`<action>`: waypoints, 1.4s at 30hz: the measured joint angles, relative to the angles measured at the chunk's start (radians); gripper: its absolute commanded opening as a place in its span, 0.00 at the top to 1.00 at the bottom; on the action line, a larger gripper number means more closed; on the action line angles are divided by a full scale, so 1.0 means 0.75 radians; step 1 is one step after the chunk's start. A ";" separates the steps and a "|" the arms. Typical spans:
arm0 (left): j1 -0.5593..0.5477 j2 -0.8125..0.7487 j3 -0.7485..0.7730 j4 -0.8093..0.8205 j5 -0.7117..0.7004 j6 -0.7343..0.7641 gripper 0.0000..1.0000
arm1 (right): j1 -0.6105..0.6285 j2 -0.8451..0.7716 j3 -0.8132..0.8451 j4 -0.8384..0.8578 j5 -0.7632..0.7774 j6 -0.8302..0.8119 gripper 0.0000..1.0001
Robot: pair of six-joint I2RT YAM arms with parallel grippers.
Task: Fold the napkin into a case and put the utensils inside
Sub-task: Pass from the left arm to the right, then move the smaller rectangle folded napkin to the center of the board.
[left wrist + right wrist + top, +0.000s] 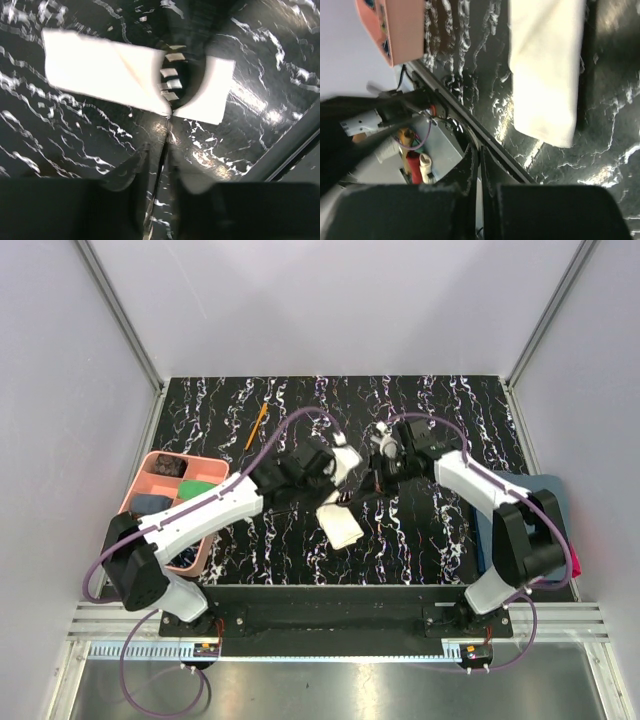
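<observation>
The cream napkin, folded into a narrow case [340, 525], lies at the table's centre. In the left wrist view [100, 70] the black spoon's slotted head shows in front of it. My left gripper [160, 150] is slightly open around the thin handle of the black spoon [163, 162], whose far end is over the case. My left gripper [338, 472] hovers over the case's left edge. My right gripper [480, 147] is shut on the head end of the black spoon, apart from the case [545, 65]; it is beside the left one [378, 480]. The orange-handled stick [257, 425] lies at the back left.
A pink compartment tray [150, 465] with small items stands at the left edge and also shows in the right wrist view [405, 30]. A dark blue-grey towel [545, 495] lies at the right under the right arm. The table's near edge is close in front of the case.
</observation>
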 measured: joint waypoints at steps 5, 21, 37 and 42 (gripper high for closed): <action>0.272 0.000 0.017 0.100 0.030 -0.266 0.56 | 0.015 -0.264 -0.366 0.119 0.222 0.330 1.00; 0.428 -0.116 -0.600 0.499 -0.009 -1.002 0.96 | -0.123 -0.911 -0.476 -0.134 0.974 0.557 1.00; 0.037 0.334 -0.451 0.732 0.019 -1.259 0.96 | -0.127 -0.923 -0.284 -0.419 1.513 0.478 1.00; 0.026 0.508 -0.266 0.792 0.054 -1.254 0.96 | -0.133 -0.868 -0.283 -0.424 1.537 0.437 1.00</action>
